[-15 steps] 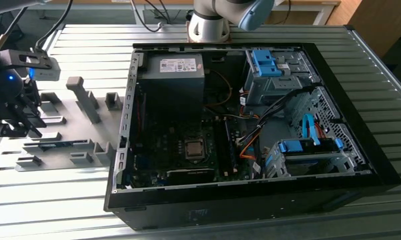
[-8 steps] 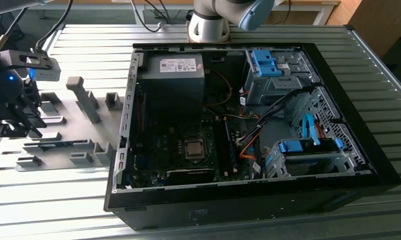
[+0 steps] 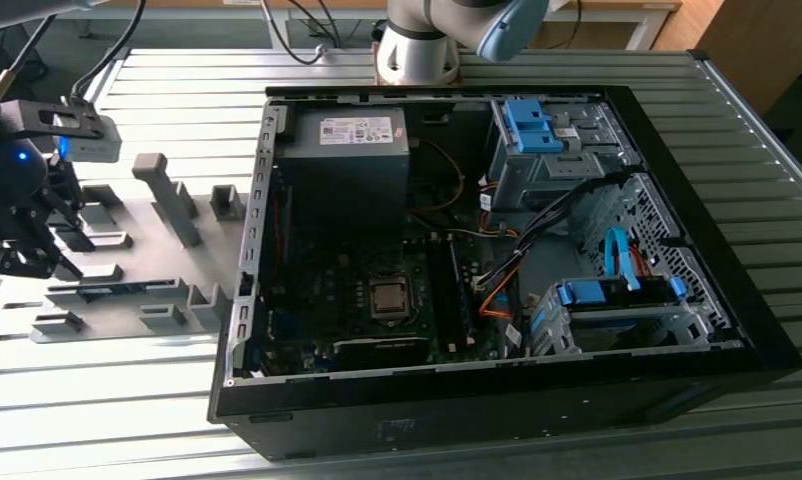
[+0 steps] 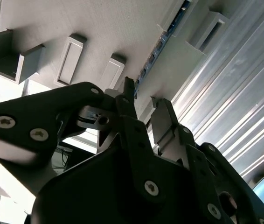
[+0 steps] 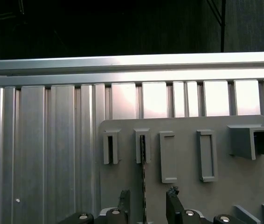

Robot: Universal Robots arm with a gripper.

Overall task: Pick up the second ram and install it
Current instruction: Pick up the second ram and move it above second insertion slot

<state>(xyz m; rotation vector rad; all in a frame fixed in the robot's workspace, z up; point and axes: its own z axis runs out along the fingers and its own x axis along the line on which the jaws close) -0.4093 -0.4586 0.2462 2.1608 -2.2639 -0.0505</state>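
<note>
Step in hand: pick-up of the second ram point(image 5: 144, 179), not yet gripped. Install not started.

- Gripper point(image 5: 147, 198) hangs over the grey holder plate point(image 5: 188, 191) at the exterior view's left, well apart from the open computer case point(image 3: 721, 330).
- In both wrist views the ram stands on edge in the holder blocks point(image 5: 142, 147), seen as a thin dark line with blue-green board showing along it in the second wrist view.
- Gripper state: parted, one finger on each side of the ram's line, with a gap showing at both faces in the first wrist view. It has hold of nothing.
- How far down the fingers reach beside the stick, cannot tell.

Judgement on the grasp: it calls for the fingers to be centred on the thin edge and squared to the flat faces, then a straight lift out of the block slots. Any skew would likely bind the stick in the holder.

Surroundings:
- Ribbed metal bench point(image 3: 134, 420) carries the plate and the case.
- Empty grey blocks point(image 5: 168, 156) sit just beside the ram's slot, and a taller block point(image 3: 174, 205) stands between the gripper and the case.
- Inside the case, the memory slots point(image 3: 451, 290) lie to the right of the processor socket point(image 3: 389, 298). Orange cables point(image 3: 497, 285) and black cables run near them, and the power supply point(image 3: 341, 170) is at the far side. Access looks tight on the cable side.
</note>
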